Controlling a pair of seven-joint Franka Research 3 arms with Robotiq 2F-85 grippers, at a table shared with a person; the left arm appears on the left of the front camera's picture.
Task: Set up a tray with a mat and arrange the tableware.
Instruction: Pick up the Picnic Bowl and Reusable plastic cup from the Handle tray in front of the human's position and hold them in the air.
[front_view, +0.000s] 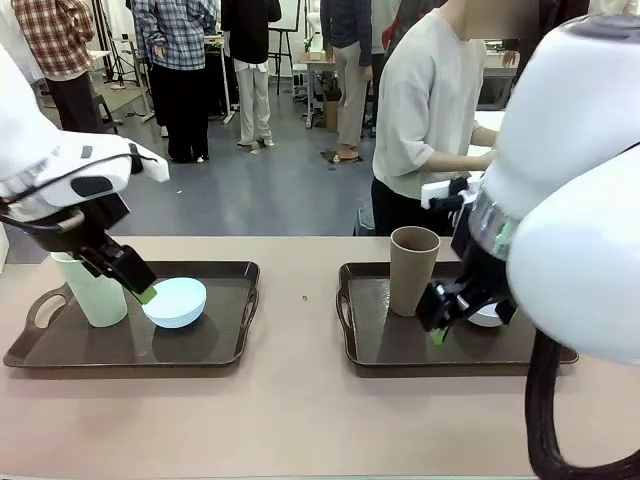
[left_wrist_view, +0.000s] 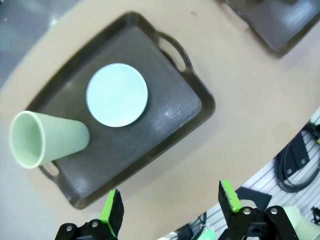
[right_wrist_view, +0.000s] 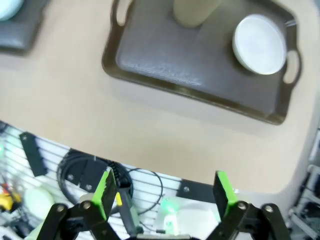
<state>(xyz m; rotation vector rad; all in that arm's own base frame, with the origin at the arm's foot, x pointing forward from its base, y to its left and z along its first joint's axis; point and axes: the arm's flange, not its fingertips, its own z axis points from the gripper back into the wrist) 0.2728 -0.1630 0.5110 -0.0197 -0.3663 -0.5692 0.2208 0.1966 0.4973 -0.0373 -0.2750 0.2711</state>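
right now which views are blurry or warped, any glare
front view: crisp on the table, right arm looms close; left wrist view: wide lens curves the table edge, faint sheen on the left tray; right wrist view: blurriest, whitish bowl washed out

grey floor (front_view: 270, 190); beige tabletop (front_view: 300, 420); people (front_view: 180, 70) standing in back; bright even light.

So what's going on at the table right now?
Nothing is held. The left gripper and the right gripper hang open above the table. The green tumbler and blue bowl sit on the left tray, the brown tumbler and white bowl on the right tray. A person stands at the far side.
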